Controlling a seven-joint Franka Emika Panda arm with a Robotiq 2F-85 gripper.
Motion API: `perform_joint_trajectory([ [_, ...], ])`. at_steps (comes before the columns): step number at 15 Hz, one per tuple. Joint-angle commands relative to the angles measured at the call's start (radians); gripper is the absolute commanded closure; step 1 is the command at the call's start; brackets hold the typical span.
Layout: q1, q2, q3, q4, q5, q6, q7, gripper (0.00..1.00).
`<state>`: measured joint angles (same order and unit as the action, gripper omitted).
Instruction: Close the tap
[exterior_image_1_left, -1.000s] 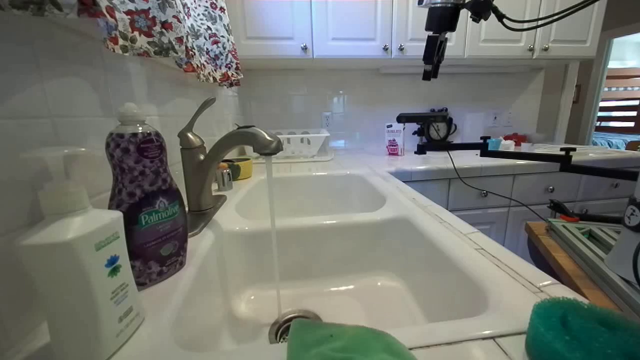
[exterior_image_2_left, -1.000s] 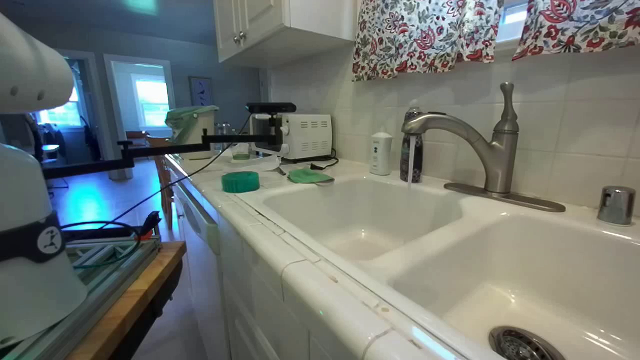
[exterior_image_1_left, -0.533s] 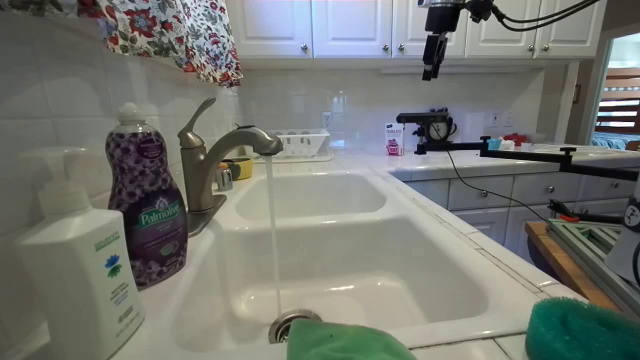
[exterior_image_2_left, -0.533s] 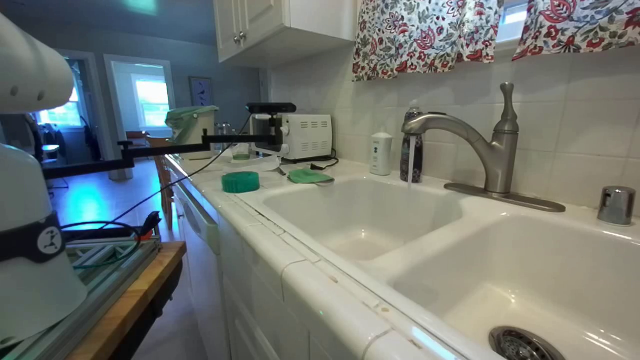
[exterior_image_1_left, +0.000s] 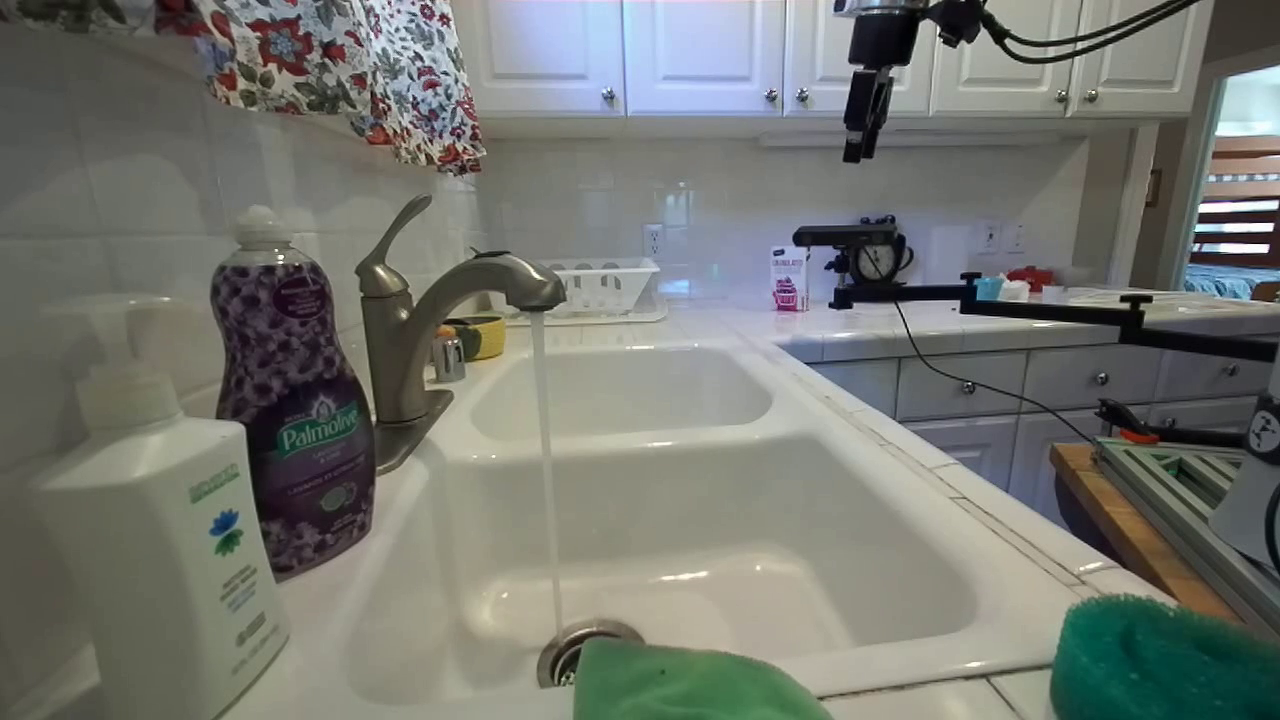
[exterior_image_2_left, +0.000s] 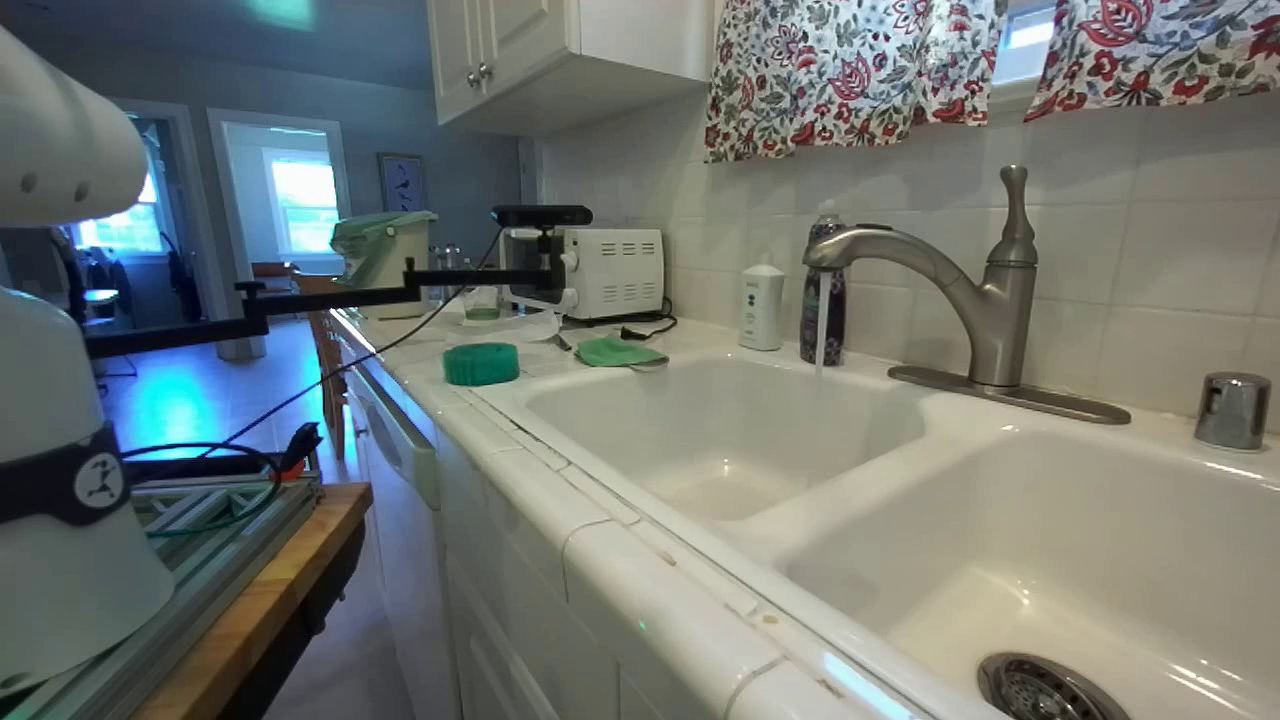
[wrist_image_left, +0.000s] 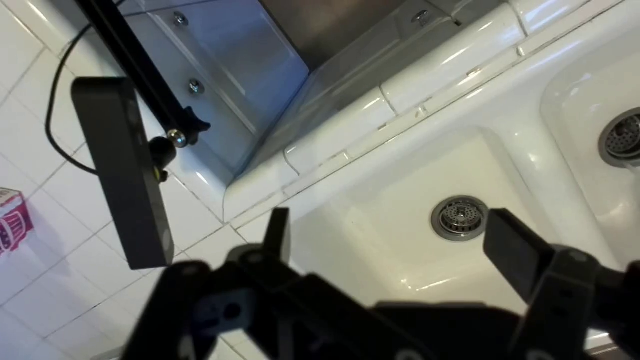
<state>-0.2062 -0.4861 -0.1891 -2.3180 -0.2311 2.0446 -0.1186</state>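
Tiled walls (exterior_image_1_left: 560, 200) rise left of and beyond a double-basin sink (exterior_image_1_left: 980, 550) in an exterior view. On the sink's left edge stands the tap (exterior_image_1_left: 400, 345), its lever (exterior_image_1_left: 395, 228) raised and slanting, with water (exterior_image_1_left: 545, 450) running from the spout (exterior_image_1_left: 520, 285) into the near basin (exterior_image_1_left: 800, 530). Nearer stand a purple soap bottle (exterior_image_1_left: 295, 400) and, beside that, a white pump dispenser (exterior_image_1_left: 170, 540). High at right, well apart from the tap, hangs the gripper (wrist_image_left: 391, 241); the wrist view shows its fingers (wrist_image_left: 517, 255) spread wide, a drain (wrist_image_left: 460, 218) seen between them.
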Motion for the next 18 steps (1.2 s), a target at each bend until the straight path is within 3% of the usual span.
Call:
perform_joint_trajectory([
  [1,0.034,0.062,0.003,0.023,0.065,0.019,0.02,0.0],
  [8,0.098,0.185,0.015,0.087,0.253,0.114,0.036,0.0],
  [18,0.149,0.379,0.027,0.294,0.579,0.158,0.021,0.0],
])
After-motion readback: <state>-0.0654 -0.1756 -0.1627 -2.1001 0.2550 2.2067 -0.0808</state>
